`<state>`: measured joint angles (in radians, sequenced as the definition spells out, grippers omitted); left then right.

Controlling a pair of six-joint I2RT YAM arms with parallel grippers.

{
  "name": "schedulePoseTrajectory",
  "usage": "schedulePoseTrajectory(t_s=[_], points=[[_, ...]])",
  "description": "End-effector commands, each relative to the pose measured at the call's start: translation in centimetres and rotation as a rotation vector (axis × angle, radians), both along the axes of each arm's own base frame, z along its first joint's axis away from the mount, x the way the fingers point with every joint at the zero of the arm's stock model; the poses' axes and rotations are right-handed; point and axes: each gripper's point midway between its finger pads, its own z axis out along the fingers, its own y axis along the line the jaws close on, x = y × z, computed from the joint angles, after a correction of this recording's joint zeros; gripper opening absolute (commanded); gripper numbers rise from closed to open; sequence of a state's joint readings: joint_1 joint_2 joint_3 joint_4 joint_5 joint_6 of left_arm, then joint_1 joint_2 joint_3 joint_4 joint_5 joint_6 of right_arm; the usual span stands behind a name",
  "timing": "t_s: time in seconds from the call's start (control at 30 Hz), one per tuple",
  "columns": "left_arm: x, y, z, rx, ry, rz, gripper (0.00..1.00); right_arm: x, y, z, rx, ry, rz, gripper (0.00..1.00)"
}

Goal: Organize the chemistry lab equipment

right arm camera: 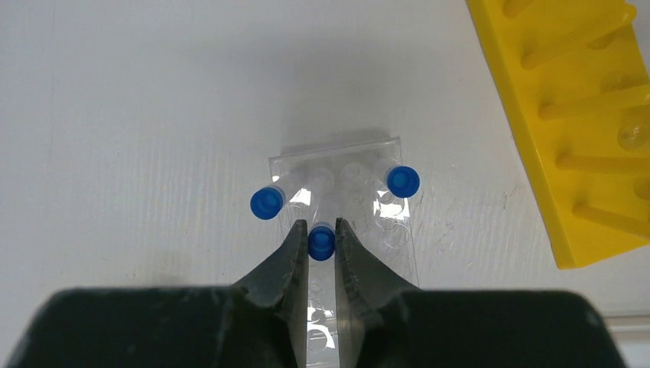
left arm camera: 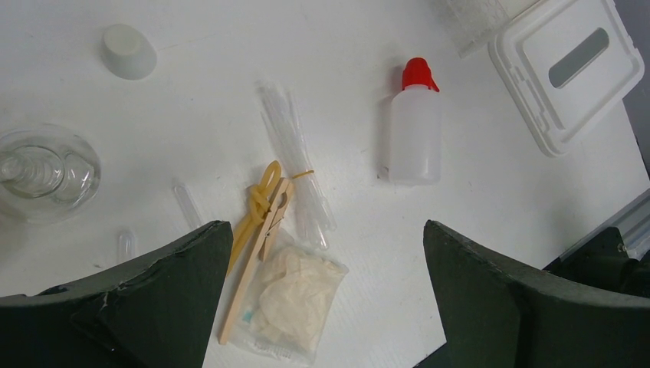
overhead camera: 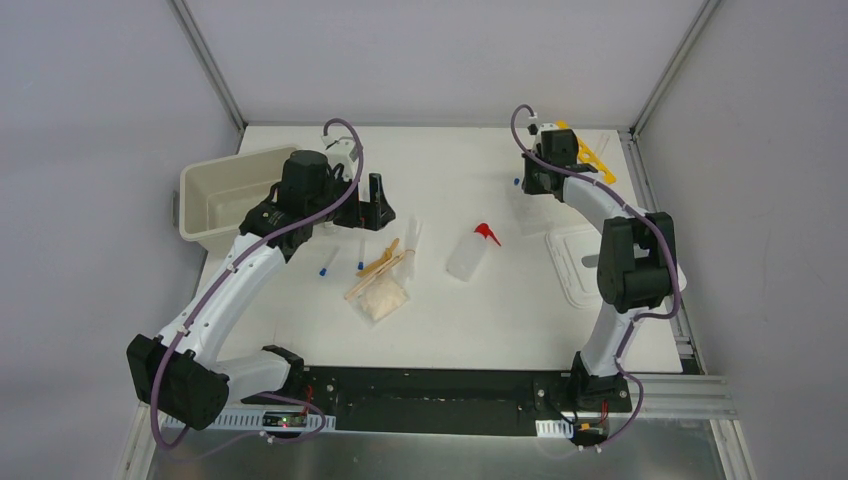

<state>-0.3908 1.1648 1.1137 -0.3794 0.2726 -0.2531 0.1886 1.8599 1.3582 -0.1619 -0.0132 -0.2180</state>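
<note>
so the right gripper (right arm camera: 316, 224) is pinching a blue-capped tube (right arm camera: 321, 242) in the clear holder (right arm camera: 395, 230), left gripper (left arm camera: 326, 230) hangs wide open. Come up slightly off and it'll probably knock the leaning tubes (right arm camera: 267, 202) over.

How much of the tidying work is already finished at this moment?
Done: two blue-capped tubes sit in the clear holder. In hand: the right hand is shut on a third tube already set down in it. Left: two loose tubes, the wooden sticks, the packet and the bottle lie on the table, with the open left hand over them.
</note>
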Motion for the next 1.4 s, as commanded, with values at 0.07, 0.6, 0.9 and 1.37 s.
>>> schedulePoseTrajectory(t_s=[0.07,0.6,0.9,1.37], points=[[0.3,0.2,0.3,-0.014,-0.02,-0.001,0.99,0.8,0.5,0.6,0.004,-0.007,0.004,0.15],[-2.4,5.3,-3.0,0.267,0.029,0.008,0.93,-0.9,-0.5,9.0,0.034,-0.096,-0.02,0.51],[-5.3,12.0,-10.2,0.7,0.126,-0.116,0.59,-5.2,-0.5,14.0,0.093,-0.102,-0.013,0.78],[0.1,10.9,-15.6,0.789,0.279,-0.255,0.45,-10.5,1.2,15.0,0.221,-0.027,0.033,0.79]])
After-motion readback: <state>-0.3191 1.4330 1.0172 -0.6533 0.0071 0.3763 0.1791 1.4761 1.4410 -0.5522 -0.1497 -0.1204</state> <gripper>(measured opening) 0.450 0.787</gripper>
